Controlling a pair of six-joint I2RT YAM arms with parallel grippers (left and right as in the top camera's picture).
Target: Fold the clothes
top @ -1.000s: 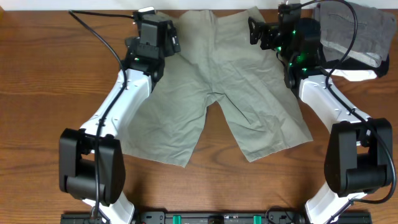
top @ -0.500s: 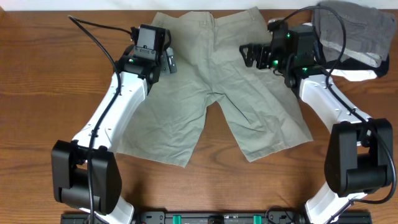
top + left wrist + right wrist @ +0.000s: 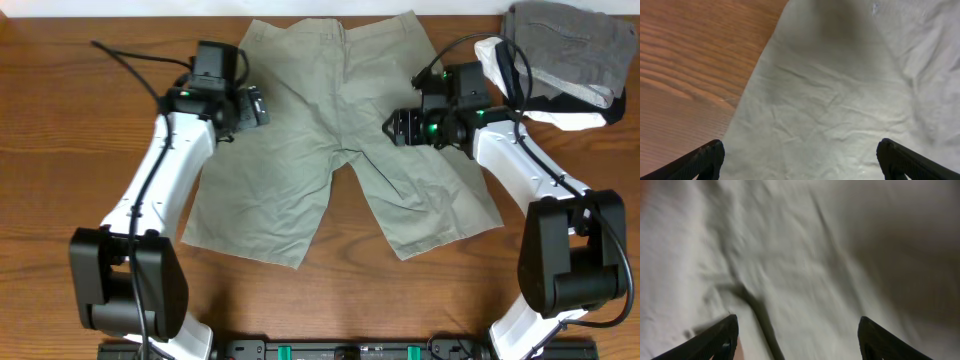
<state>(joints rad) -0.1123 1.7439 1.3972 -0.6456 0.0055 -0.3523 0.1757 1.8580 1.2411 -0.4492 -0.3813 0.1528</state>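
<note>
Jaws spread, the black left gripper (image 3: 255,105) hangs over the left edge of the pale khaki-green cotton shorts (image 3: 325,80), the black right gripper (image 3: 397,127) over their right leg.

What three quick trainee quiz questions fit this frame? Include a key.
1. True or false: the shorts are already folded in half.
2. Where does the grey garment lie? A) far right corner of the table B) near left corner C) on the shorts
3. Fill in: the left claw is above the shorts' edge, jaws ___.
Key: 1 false, they lie spread flat; 2 A; 3 open.
</note>
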